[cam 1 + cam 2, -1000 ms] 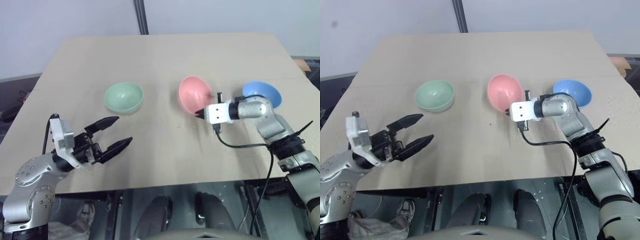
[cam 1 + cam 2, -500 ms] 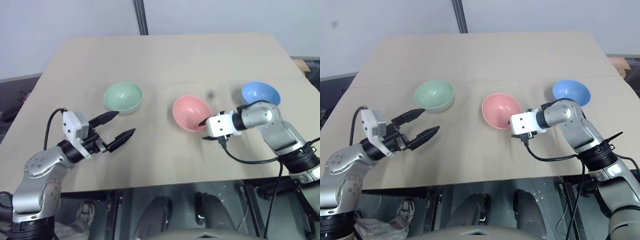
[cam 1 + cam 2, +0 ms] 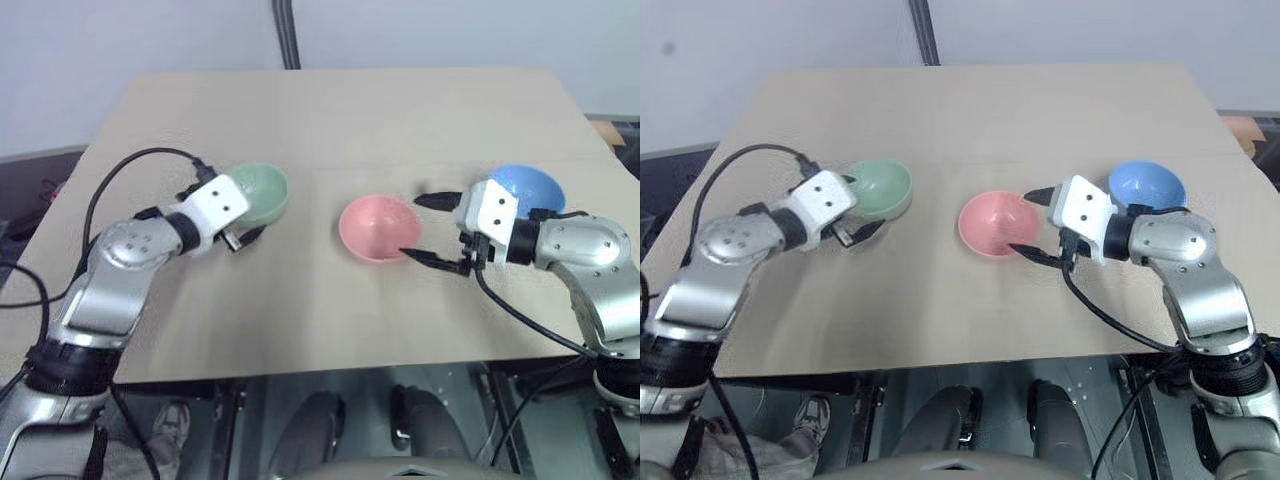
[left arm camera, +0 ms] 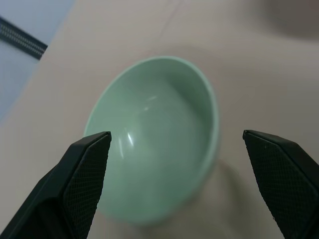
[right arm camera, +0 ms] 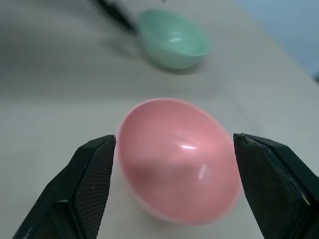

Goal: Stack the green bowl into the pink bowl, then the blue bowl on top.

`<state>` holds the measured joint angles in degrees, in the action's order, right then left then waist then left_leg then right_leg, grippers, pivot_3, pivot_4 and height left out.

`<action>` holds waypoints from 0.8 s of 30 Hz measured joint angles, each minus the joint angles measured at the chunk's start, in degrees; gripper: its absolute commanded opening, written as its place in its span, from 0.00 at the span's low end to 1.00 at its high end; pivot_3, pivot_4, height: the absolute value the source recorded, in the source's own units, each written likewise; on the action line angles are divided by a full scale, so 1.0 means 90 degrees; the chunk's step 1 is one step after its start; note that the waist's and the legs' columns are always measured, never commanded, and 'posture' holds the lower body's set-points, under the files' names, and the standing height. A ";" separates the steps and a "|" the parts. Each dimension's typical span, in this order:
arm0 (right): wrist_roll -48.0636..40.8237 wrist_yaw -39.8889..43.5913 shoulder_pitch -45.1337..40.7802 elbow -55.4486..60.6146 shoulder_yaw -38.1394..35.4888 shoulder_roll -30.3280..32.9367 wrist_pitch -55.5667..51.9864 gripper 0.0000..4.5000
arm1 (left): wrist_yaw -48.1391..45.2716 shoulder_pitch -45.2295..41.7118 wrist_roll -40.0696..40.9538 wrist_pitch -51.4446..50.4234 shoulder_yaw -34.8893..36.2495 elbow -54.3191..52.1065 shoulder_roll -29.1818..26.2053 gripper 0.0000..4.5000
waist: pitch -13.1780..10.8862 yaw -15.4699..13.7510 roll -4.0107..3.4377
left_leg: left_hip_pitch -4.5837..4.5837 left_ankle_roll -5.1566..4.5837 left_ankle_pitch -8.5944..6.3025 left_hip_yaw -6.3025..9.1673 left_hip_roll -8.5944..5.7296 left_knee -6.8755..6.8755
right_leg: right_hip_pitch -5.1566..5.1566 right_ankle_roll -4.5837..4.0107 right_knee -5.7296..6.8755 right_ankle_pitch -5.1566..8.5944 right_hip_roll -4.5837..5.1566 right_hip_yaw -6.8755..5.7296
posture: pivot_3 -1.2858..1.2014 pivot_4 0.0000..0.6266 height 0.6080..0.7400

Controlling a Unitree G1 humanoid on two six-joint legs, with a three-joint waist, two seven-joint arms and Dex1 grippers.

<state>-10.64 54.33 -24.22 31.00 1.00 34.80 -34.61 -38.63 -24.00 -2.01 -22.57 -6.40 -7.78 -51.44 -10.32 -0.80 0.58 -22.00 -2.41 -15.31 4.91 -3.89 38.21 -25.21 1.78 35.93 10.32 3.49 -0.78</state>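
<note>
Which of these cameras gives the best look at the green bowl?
The left wrist view: the green bowl sits close up, its whole inside visible. The head views show it smaller, partly behind the left tool; the right wrist view shows it far off.

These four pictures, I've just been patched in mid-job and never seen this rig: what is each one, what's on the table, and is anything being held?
You are looking at a two-armed humanoid robot. The two wide pictures come from its head, looking down over its arms at a tan table. The other two come from cameras on its wrists, each looking out between that arm's two black fingers.

Three small bowls sit apart on the table: the green bowl on the robot's left, the pink bowl in the middle, the blue bowl on its right. None is stacked.

The left gripper has its jaws wide apart, aimed at the green bowl. The right gripper is open too, next to the pink bowl. Neither holds anything.
</note>
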 measured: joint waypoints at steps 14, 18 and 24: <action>-0.0305 -0.1273 0.0966 0.0920 -0.0471 0.0081 -0.0556 0.89 | -0.0750 -0.1362 -0.1004 0.0809 -0.1225 0.1943 0.0806 0.02 | 0.0000 0.0007 0.0007 | -0.0060 -0.0001 0.0002 -0.0017 0.0008 0.0025 | -0.0054 0.0015 0.0005 -0.0011 -0.0014 0.0015 | 0.52 0.24 1.00; -0.0374 -0.1493 0.1206 0.1045 -0.0559 0.0152 -0.0581 0.89 | -0.1216 -0.1518 -0.0603 0.0733 -0.1075 0.1793 0.1024 0.02 | 0.0000 0.0004 0.0007 | -0.0062 -0.0001 0.0002 -0.0012 0.0010 0.0026 | -0.0054 0.0015 0.0007 -0.0011 -0.0015 0.0014 | 0.52 0.24 1.00; -0.0387 -0.1841 0.1962 0.1309 -0.1201 0.0272 -0.0612 0.89 | -0.2532 -0.2389 0.0644 0.1082 -0.0949 0.0776 0.1491 0.02 | 0.0001 -0.0018 0.0011 | -0.0082 -0.0002 0.0001 -0.0009 0.0003 0.0056 | -0.0052 0.0016 0.0006 -0.0013 -0.0005 0.0014 | 0.52 0.24 1.00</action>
<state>-14.13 37.76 -6.57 42.78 -9.81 37.25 -40.12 -61.42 -45.50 3.79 -12.83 -14.95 -0.80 -38.02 -10.32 -0.96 0.68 -22.73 -2.43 -15.30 4.83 -3.86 38.72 -25.68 1.93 35.99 10.21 3.45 -0.65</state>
